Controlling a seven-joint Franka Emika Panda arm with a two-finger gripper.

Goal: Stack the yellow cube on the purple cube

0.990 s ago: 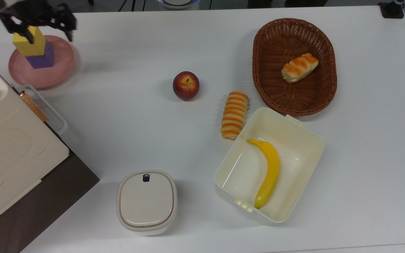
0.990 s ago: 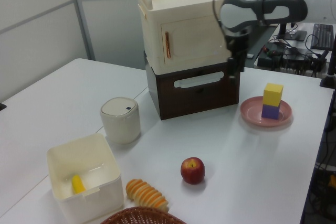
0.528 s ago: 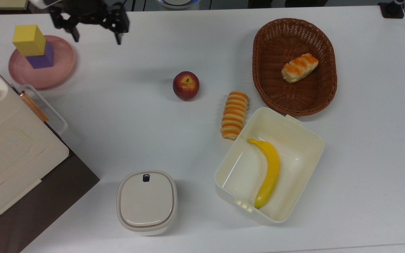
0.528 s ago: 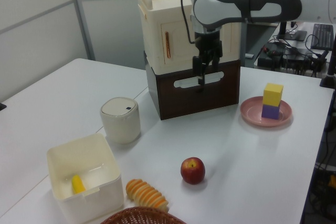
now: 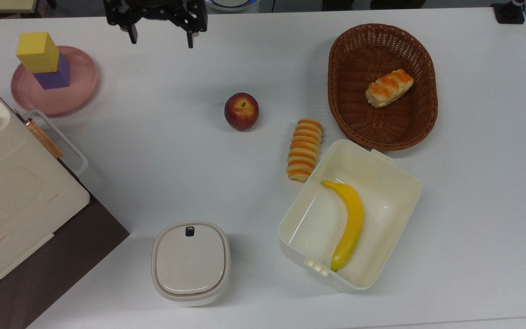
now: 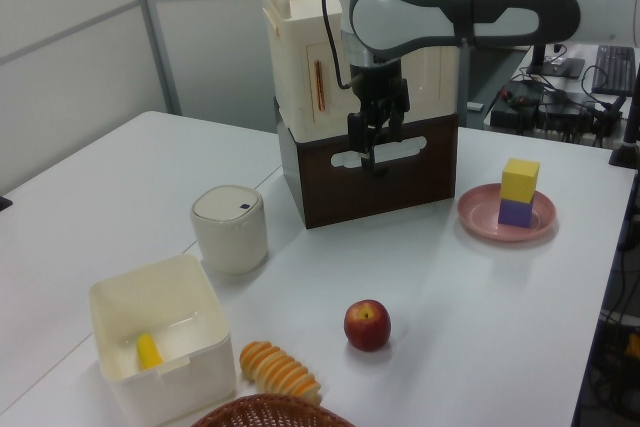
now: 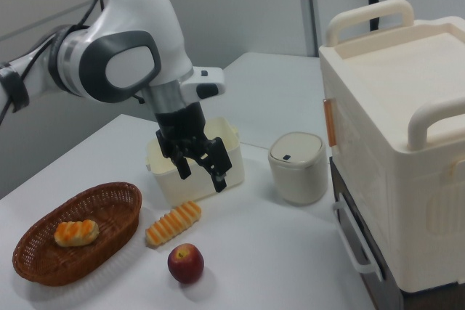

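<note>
The yellow cube (image 5: 38,51) (image 6: 520,179) rests on top of the purple cube (image 5: 55,75) (image 6: 516,213), slightly skewed, and both stand on a round pink plate (image 5: 72,94) (image 6: 478,216) at the top view's upper left. My gripper (image 5: 161,36) (image 6: 366,150) (image 7: 202,172) hangs open and empty above the table, well to the top view's right of the stack, near the far edge. Nothing is between its fingers.
A red apple (image 5: 241,111) lies mid-table, a striped bread roll (image 5: 305,149) beside a cream box (image 5: 381,183) holding a banana (image 5: 349,224). A wicker basket (image 5: 349,91) holds another roll. A lidded cream jar (image 5: 191,262) and a tall cream-and-brown cabinet (image 5: 12,192) stand at the top view's left.
The gripper has left the yellow cube on the purple cube and moved away to the top view's right, rising clear. The stack has stayed put.
</note>
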